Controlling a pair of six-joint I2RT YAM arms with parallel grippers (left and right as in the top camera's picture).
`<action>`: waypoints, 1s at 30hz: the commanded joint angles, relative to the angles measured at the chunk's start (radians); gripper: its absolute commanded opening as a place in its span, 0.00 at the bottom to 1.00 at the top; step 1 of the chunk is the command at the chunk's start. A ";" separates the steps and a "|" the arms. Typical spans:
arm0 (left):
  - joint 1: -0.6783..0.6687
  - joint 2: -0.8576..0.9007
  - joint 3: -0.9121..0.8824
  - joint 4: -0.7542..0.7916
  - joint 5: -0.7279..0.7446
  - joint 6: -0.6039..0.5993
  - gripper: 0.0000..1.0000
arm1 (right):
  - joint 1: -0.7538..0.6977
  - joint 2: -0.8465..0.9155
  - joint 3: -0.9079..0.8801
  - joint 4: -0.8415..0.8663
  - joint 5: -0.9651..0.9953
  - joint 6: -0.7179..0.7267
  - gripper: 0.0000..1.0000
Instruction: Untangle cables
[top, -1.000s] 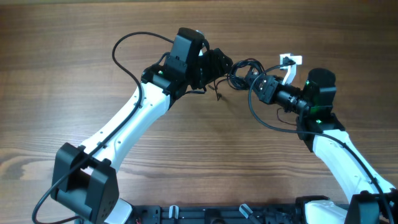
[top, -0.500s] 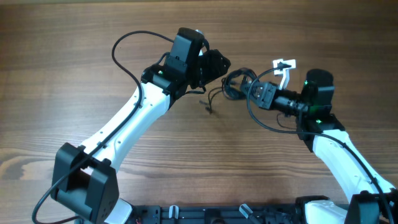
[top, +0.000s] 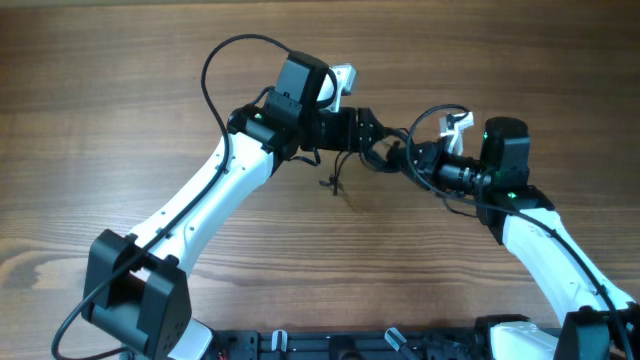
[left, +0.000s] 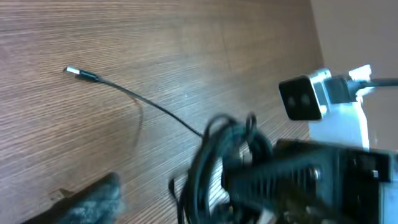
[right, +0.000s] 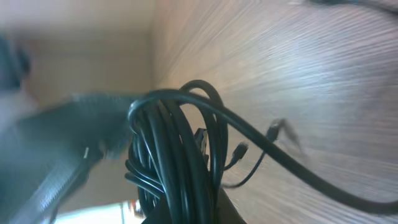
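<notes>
The cables (top: 385, 152) are a small knotted bundle of thin black cords held above the table between the two grippers. My right gripper (top: 410, 160) is shut on the bundle; in the right wrist view the coils (right: 177, 155) run down between its fingers. My left gripper (top: 370, 133) faces the bundle from the left with its jaws spread. In the left wrist view one finger (left: 93, 198) stands apart from the coils (left: 227, 155). One loose cord ends in a metal-tipped plug (left: 74, 71) above the wood. Short ends (top: 335, 185) dangle below the bundle.
The wooden table (top: 120, 120) spreads out on all sides. The left arm's thick black wire (top: 215, 70) arches over its forearm. The right wrist's white camera housing (left: 311, 99) sits close behind the bundle.
My left gripper has let its jaws spread and swung right toward the bundle. The right gripper has carried the bundle a little left and down, closing the gap between the arms.
</notes>
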 joint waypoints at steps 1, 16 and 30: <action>0.025 -0.024 0.018 0.012 -0.056 -0.109 1.00 | 0.000 0.002 0.001 0.003 0.288 0.187 0.05; -0.087 -0.024 0.018 0.008 -0.226 -0.738 0.76 | 0.234 0.002 0.001 0.115 0.504 0.556 0.04; -0.142 -0.024 0.018 -0.017 -0.365 -0.779 0.48 | 0.262 0.002 0.001 0.187 0.335 0.653 0.04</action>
